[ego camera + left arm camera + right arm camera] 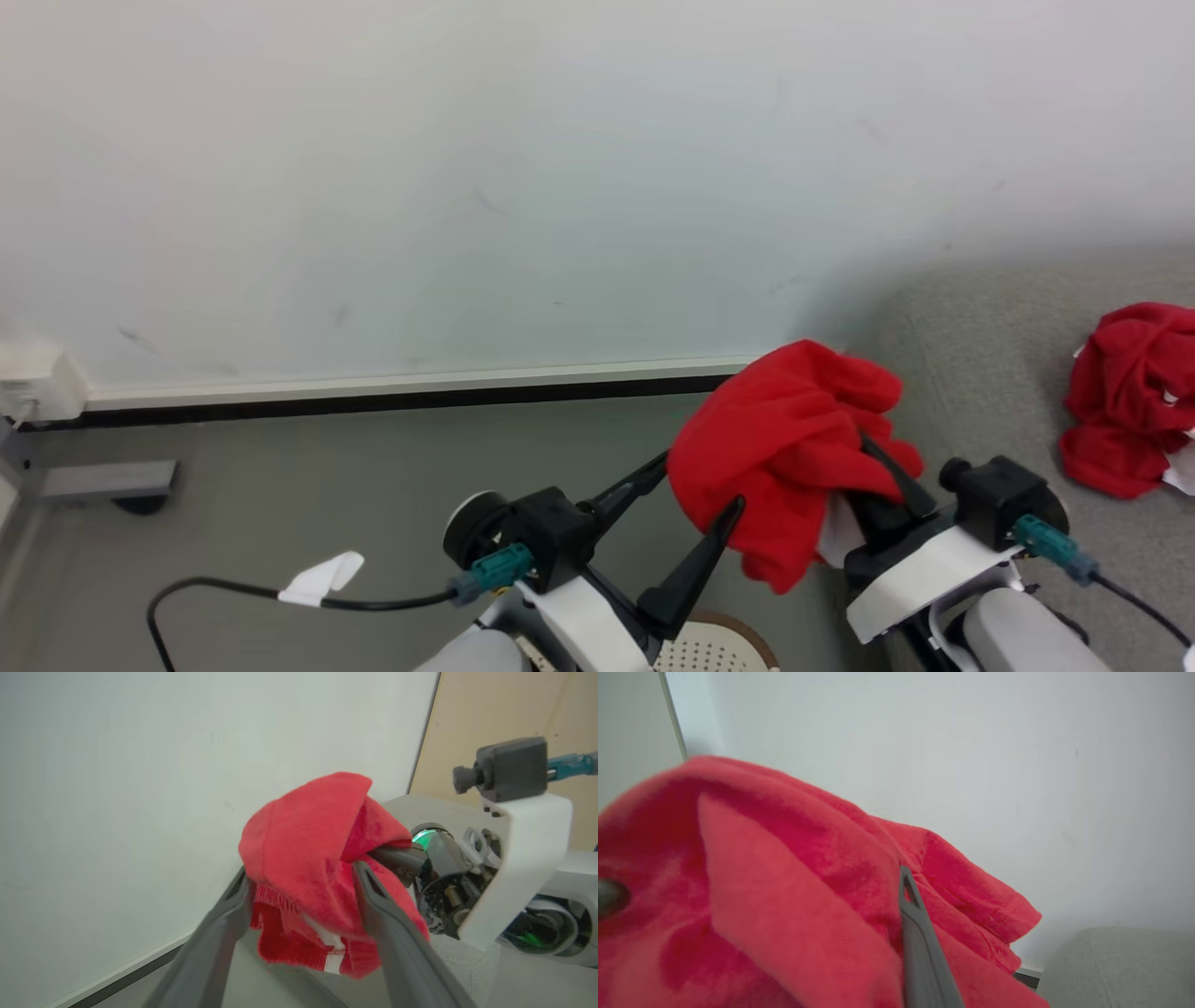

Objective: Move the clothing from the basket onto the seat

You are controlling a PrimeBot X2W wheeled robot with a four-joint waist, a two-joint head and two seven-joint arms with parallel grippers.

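Red clothing [784, 439] hangs pinched in my closed right gripper [873, 467], beside the seat [980, 373]; my left gripper [700, 485] stands wide, flanking the cloth. Another garment [1125, 401] lies on the seat.

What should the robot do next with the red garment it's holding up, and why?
Probably swing the right gripper, shut on the held garment, rightward over the seat: the left gripper stands open, and a second garment already lies there.

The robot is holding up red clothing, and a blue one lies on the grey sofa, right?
Not blue: the head view shows the garment lying on the grey sofa is red too. The right end effector does hold up red clothing.
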